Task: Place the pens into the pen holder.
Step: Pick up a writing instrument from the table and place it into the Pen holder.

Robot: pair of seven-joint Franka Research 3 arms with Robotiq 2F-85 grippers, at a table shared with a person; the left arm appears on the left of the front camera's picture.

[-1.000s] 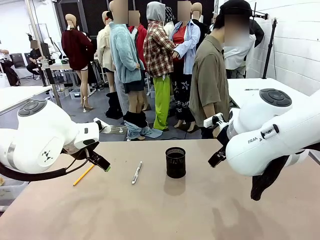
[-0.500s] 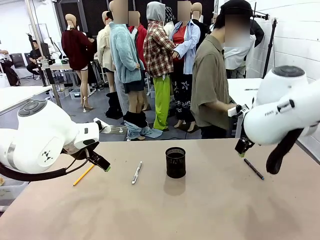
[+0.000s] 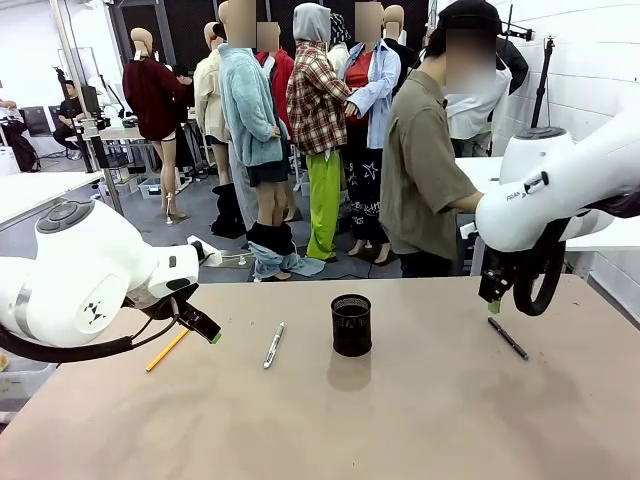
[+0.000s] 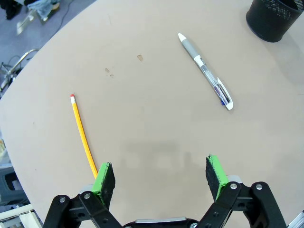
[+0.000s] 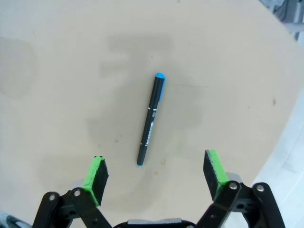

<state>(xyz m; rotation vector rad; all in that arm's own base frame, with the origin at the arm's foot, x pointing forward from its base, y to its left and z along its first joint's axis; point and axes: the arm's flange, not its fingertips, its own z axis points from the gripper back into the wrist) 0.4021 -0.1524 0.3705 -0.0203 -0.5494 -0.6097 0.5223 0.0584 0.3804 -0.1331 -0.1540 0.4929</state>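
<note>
The black mesh pen holder (image 3: 351,324) stands mid-table, its edge at the top right of the left wrist view (image 4: 277,18). An orange-yellow pencil (image 3: 167,350) (image 4: 83,137) and a silver-grey pen (image 3: 273,345) (image 4: 205,71) lie to its left. A black marker with blue ends (image 3: 508,338) (image 5: 151,118) lies at the right. My left gripper (image 3: 203,328) (image 4: 159,176) hovers open over the table beside the pencil's tip. Above the marker my right gripper (image 3: 493,302) (image 5: 154,173) hangs open.
A person in an olive shirt (image 3: 418,170) stands at the far edge of the table (image 3: 330,420). The table's right edge runs close to the marker (image 5: 285,109).
My right arm has swung from in front of the camera to the far right, uncovering the black marker, and the gripper now hangs over it. The left arm has not moved.
</note>
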